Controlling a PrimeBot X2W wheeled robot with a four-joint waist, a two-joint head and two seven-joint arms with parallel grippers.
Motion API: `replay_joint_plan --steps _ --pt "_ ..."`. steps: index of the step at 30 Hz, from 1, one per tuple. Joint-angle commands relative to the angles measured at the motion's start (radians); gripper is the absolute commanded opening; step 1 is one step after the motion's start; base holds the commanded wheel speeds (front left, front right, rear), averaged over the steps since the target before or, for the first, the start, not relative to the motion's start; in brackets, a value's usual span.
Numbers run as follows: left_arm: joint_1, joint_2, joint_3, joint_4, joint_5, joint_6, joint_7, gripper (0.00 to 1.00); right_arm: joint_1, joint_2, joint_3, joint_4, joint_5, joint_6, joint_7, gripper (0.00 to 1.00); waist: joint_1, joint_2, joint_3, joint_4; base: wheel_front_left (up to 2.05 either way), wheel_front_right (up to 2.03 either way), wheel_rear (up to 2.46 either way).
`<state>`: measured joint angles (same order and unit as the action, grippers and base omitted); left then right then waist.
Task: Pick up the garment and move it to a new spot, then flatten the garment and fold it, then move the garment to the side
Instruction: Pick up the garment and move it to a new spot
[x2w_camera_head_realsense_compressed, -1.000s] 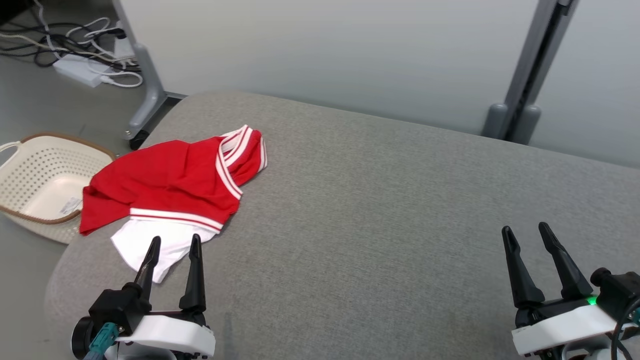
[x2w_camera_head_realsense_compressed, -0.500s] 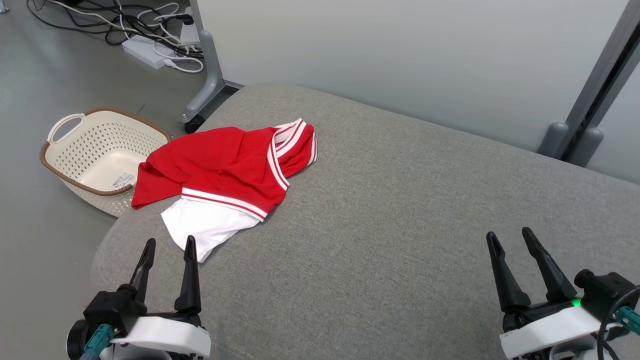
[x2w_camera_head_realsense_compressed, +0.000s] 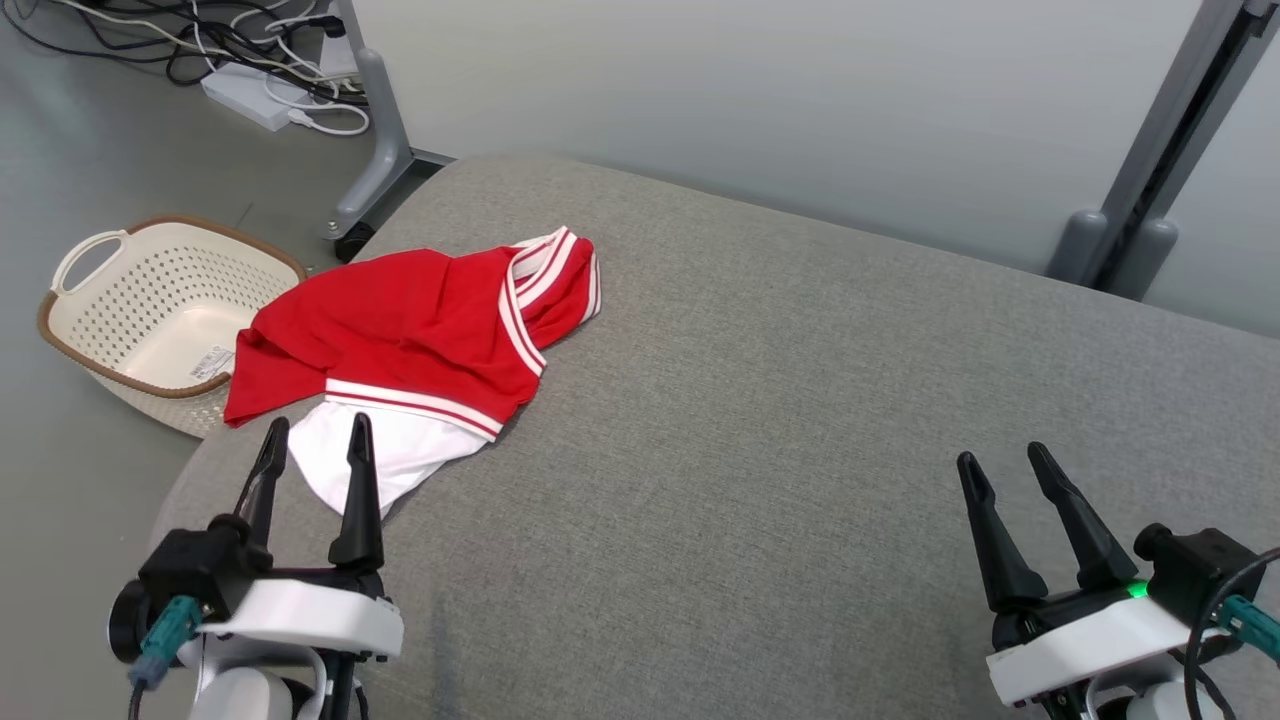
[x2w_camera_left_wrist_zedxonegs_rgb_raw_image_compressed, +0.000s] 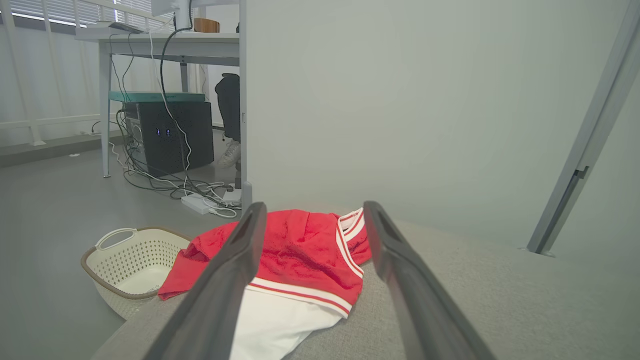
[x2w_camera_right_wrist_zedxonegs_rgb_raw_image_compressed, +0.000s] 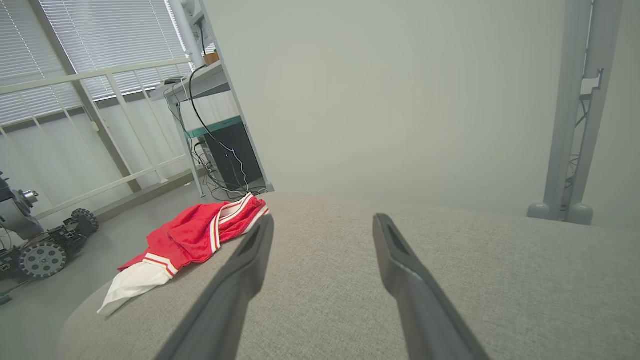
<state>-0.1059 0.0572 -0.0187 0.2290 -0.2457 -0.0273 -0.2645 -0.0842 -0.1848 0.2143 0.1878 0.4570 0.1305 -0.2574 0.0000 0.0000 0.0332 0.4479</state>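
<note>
- Whole head pic has slid sideways vs. half a sec ago, so the cam turned. The red-and-white cloth garment (x2w_camera_head_realsense_compressed: 400, 320) lies crumpled the same way.
- Garment is on the left end of the big grey fabric pad (x2w_camera_head_realsense_compressed: 780, 400), near its edge, white part toward the robot.
- L gripper (x2w_camera_head_realsense_compressed: 317, 422): jaws spread wide, holding nothing. One of its tips shows in front of the white part, now as before.
- R gripper (x2w_camera_head_realsense_compressed: 1000, 455): jaws spread wide too, empty, well apart from the garment.
- Cream plastic basket w/ holes & brown rim (x2w_camera_head_realsense_compressed: 150, 290) sits on the floor beside the pad. White sticker (x2w_camera_head_realsense_compressed: 205, 362) inside it, writing too small to read.
</note>
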Motion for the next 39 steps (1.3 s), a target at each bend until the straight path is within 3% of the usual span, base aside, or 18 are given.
replay_joint_plan --steps 1,7,12,14,23,34,39 --pt "-0.027 0.019 0.002 0.014 0.008 -0.012 0.0 1.0 -0.015 -0.006 0.004 0.004 0.005 0.001 -0.009 1.0 0.0 0.0 0.01 -0.014 0.0 0.0 0.0" --pt "-0.172 0.085 -0.008 0.084 -0.016 -0.051 0.136 1.0 -0.043 -0.001 0.006 0.005 0.011 0.001 -0.009 1.0 0.0 0.0 0.048 -0.064 0.0 0.0 0.0" --pt "-0.29 0.128 -0.033 0.155 -0.137 -0.094 0.374 1.0 -0.06 0.002 0.004 0.016 0.016 0.001 -0.009 1.0 0.0 0.0 0.07 -0.106 0.0 0.0 0.0" --pt "-0.324 0.161 -0.075 0.185 -0.172 -0.101 0.493 1.0 -0.068 0.003 0.0 0.018 0.017 0.001 -0.009 1.0 0.0 0.0 0.078 -0.119 0.0 0.0 0.0" --pt "-0.467 0.289 -0.274 0.326 -0.312 -0.103 0.826 1.0 -0.122 0.002 0.035 0.033 0.025 0.001 -0.009 1.0 0.0 0.0 0.131 -0.197 0.0 0.0 0.0" --pt "-0.582 0.373 -0.435 0.467 -0.389 -0.103 0.946 1.0 -0.169 -0.015 0.052 0.043 0.036 0.001 -0.007 1.0 0.0 0.0 0.19 -0.276 0.0 0.0 0.0" --pt "-0.634 0.397 -0.457 0.555 -0.407 -0.103 0.989 1.0 -0.197 -0.017 0.071 0.046 0.043 0.001 -0.007 1.0 0.0 0.0 0.216 -0.314 0.0 0.0 0.0"
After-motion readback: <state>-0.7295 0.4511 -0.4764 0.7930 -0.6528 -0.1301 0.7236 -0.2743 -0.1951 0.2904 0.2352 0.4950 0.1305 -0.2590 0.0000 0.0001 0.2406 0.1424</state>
